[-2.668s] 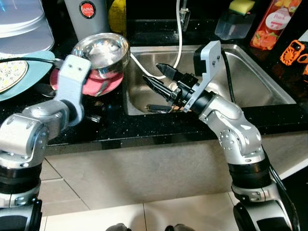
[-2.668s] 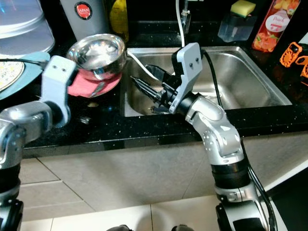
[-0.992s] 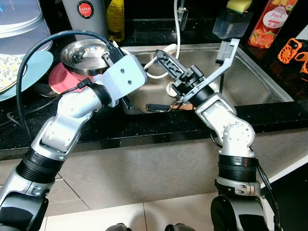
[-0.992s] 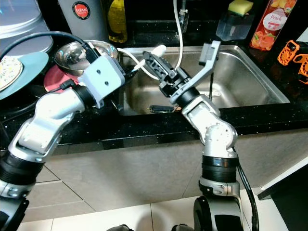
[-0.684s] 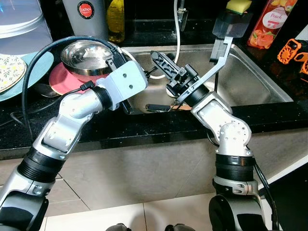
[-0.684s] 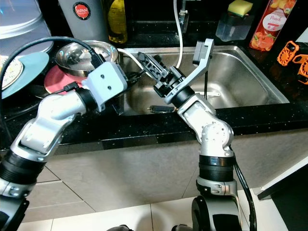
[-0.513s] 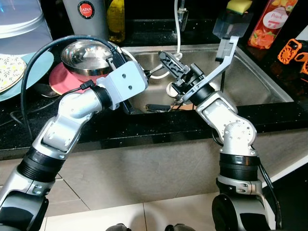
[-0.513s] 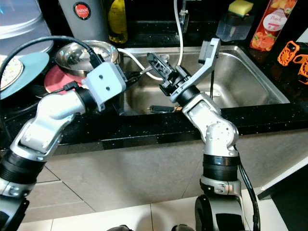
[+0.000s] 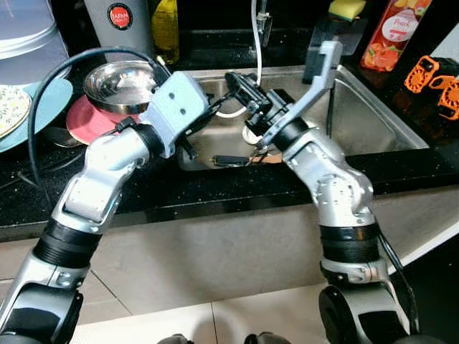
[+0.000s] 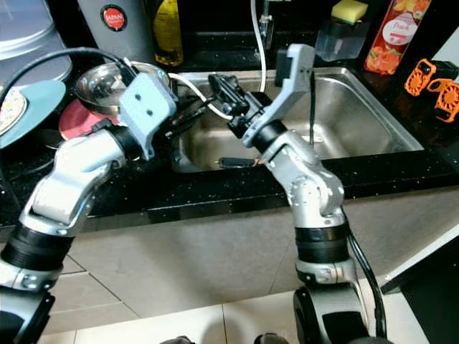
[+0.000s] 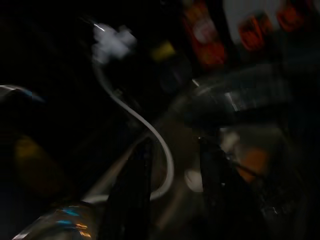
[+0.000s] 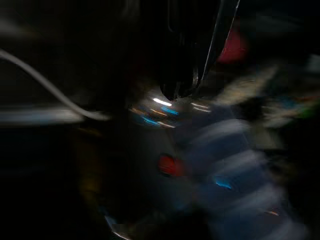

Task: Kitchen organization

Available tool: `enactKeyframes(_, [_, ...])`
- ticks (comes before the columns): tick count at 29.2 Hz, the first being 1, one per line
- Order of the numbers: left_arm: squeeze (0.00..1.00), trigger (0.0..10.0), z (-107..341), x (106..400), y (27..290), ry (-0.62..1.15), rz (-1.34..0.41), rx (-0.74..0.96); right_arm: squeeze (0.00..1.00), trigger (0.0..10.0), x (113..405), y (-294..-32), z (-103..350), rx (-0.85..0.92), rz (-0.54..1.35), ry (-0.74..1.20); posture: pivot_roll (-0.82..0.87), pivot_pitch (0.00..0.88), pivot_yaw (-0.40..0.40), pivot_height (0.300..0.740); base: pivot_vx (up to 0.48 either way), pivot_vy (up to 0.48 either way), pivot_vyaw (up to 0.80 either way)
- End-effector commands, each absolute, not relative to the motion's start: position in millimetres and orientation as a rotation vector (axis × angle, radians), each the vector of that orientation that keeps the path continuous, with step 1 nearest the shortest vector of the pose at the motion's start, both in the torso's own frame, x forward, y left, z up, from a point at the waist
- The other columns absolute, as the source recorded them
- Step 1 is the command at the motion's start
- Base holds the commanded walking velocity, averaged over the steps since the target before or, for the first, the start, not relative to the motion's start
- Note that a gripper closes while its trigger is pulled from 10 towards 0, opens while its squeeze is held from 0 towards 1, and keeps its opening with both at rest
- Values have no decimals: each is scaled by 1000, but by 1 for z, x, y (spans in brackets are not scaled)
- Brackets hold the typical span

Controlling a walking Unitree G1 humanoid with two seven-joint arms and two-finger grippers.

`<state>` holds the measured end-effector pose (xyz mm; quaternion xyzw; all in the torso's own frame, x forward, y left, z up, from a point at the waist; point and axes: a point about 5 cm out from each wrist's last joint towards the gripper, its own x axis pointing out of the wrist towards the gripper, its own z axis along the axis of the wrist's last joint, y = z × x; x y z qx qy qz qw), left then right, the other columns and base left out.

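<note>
My right gripper [image 9: 235, 79] hangs over the left part of the steel sink [image 9: 373, 115], its fingers pressed together and pointing back toward the counter; in the right wrist view its fingertips [image 12: 180, 87] meet, with nothing seen between them. My left gripper [image 10: 190, 111] reaches in over the sink's left rim, just under the right one. Its fingers [image 11: 140, 170] stand apart in the left wrist view, and the white hose [image 11: 150, 135] runs past between them. A steel bowl [image 9: 118, 77] rests on a pink plate [image 9: 79, 120] on the black counter.
A black utensil [image 9: 231, 160] lies at the sink's front edge. A teal plate [image 9: 50, 100], a grey flask [image 9: 118, 21] and a yellow bottle [image 9: 166, 21] stand at the back left. A sponge holder [image 9: 343, 13], a peach bottle [image 9: 387, 32] and orange pieces [image 9: 430, 75] sit at the right.
The left arm swung from the counter across to the sink's left rim. The right gripper went from open to shut and lifted a little toward the back. The camera view has shifted a little.
</note>
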<state>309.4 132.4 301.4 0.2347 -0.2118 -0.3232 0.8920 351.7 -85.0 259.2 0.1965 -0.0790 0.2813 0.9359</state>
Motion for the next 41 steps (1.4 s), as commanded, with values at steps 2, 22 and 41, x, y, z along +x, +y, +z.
enactKeyframes(2, [0,10000,315,304,134,-481,-678,432,0,10000,364,-97,254,369,447,-157,95,17,-28,740,0,0,0])
enactKeyframes(22, [0,10000,321,301,162,-431,-524,491,1000,10000,405,-167,204,348,-140,-14,152,31,-59,740,0,0,0])
enactKeyframes(41, [0,10000,248,317,210,198,-303,472,0,10000,353,-124,249,54,475,-312,88,41,6,740,0,0,0])
